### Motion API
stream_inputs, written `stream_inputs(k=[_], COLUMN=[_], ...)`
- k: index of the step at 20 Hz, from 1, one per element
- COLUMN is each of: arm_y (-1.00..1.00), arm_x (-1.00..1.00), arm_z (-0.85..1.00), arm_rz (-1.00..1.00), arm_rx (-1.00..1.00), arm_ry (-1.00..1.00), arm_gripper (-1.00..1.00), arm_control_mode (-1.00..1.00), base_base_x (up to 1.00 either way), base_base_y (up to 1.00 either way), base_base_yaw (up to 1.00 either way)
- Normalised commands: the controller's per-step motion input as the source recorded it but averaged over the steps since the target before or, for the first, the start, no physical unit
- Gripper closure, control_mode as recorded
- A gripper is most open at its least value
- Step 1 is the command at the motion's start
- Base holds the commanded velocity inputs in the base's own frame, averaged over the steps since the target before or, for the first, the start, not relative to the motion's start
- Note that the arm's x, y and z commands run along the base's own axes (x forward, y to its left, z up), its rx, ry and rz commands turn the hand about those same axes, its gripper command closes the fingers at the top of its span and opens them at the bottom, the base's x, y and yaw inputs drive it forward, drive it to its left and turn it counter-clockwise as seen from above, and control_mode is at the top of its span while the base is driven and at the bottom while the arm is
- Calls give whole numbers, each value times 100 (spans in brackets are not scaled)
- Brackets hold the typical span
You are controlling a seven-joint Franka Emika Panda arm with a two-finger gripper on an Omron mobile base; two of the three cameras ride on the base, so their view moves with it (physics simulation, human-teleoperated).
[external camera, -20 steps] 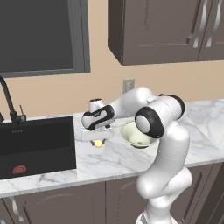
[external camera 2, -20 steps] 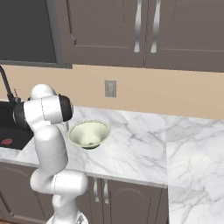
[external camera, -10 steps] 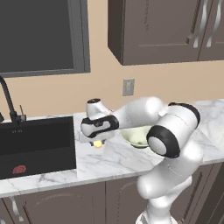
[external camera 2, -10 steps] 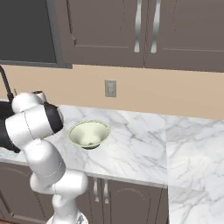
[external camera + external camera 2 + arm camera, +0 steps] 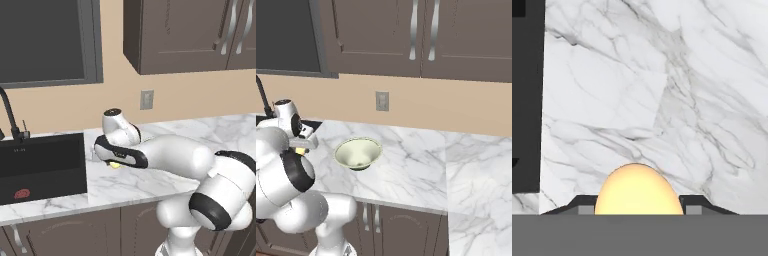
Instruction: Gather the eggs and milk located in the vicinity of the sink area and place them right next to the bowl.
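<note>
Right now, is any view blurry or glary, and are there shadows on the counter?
Hand view: soft and blocky, egg evenly lit, no glare. Left base view: sharp, faint shadow under the arm by the sink. Right base view: sharp, soft sheen inside the bowl, slight shadow under it.

White marble counter (image 5: pixel 125 182) with grey veining runs across the middle of the left base view. Dark brown wall cabinets (image 5: pixel 406 35) with silver bar handles (image 5: pixel 414 30) fill the upper part of the right base view. Beige backsplash carries one wall outlet (image 5: pixel 382 101), upper centre. Dark window panel (image 5: pixel 40 40) with grey frame sits at upper left. A flat red round item (image 5: pixel 21 193) lies at lower left. Brown base cabinets (image 5: pixel 406 227) stand below the counter edge.
</note>
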Motion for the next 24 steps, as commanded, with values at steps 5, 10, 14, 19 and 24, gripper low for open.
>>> stream_inputs(k=[5, 10, 14, 19, 24], arm_y=[-13, -5, 0, -5, -18], arm_x=[-39, 0, 0, 4, 11], arm_z=[30, 10, 7, 0, 0], arm_rz=[-18, -32, -48, -54, -47], arm_rx=[0, 0, 2, 2, 2], arm_ry=[-14, -4, 0, 0, -4], arm_gripper=[100, 100, 100, 100, 100], arm_control_mode=[-100, -100, -100, -100, -100], base_base_x=[0, 0, 0, 0, 0], base_base_y=[0, 0, 0, 0, 0], base_base_yaw=[0, 0, 0, 0, 0])
